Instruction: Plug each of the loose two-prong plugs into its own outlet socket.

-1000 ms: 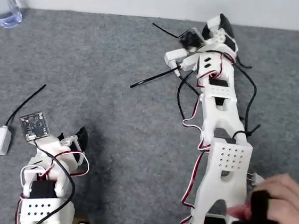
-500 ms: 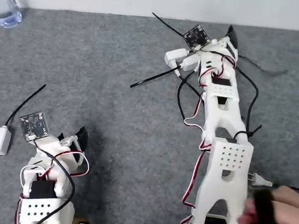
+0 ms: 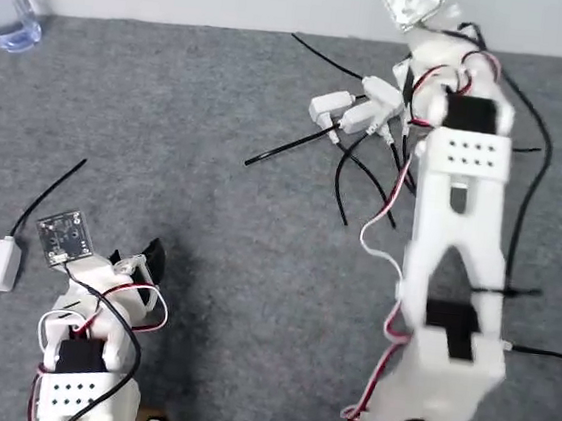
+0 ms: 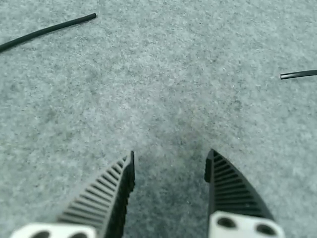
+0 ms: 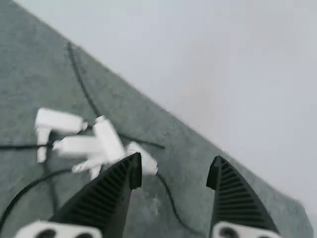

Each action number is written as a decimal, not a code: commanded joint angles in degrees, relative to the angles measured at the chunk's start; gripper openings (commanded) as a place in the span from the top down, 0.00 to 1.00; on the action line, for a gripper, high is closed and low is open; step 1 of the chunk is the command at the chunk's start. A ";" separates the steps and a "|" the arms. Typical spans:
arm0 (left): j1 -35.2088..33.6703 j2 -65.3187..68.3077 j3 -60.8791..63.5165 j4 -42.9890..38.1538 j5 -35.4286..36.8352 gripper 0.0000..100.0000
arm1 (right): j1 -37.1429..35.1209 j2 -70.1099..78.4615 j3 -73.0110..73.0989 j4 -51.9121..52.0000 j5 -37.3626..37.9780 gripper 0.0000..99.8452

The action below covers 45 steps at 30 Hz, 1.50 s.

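Several small white plastic plugs and socket blocks [image 3: 357, 108] are lying in a bunch near the far edge of the soft grey mat [image 3: 216, 163]. One more white socket block is lying alone at the mat's left side. The right gripper [image 5: 176, 161] is hanging partly open just beside the bunch, holding nothing. It is going to need to pinch one plug's body squarely, missing the thin black cords [image 3: 287, 151]. The white wall [image 5: 223, 59] is sitting close behind, so room there is tight. The left gripper [image 4: 171, 158] is hovering open and empty over bare mat.

The grey mat [image 3: 205, 263] is taken from overhead, both wrist cameras being held nearer and aimed forward; the white plugs [image 3: 357, 108], upper right, are shared with the right wrist view.
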 commanded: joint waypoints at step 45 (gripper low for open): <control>-7.65 -0.53 -8.04 6.42 -0.53 0.78 | 11.56 -57.45 85.71 10.68 -38.86 0.81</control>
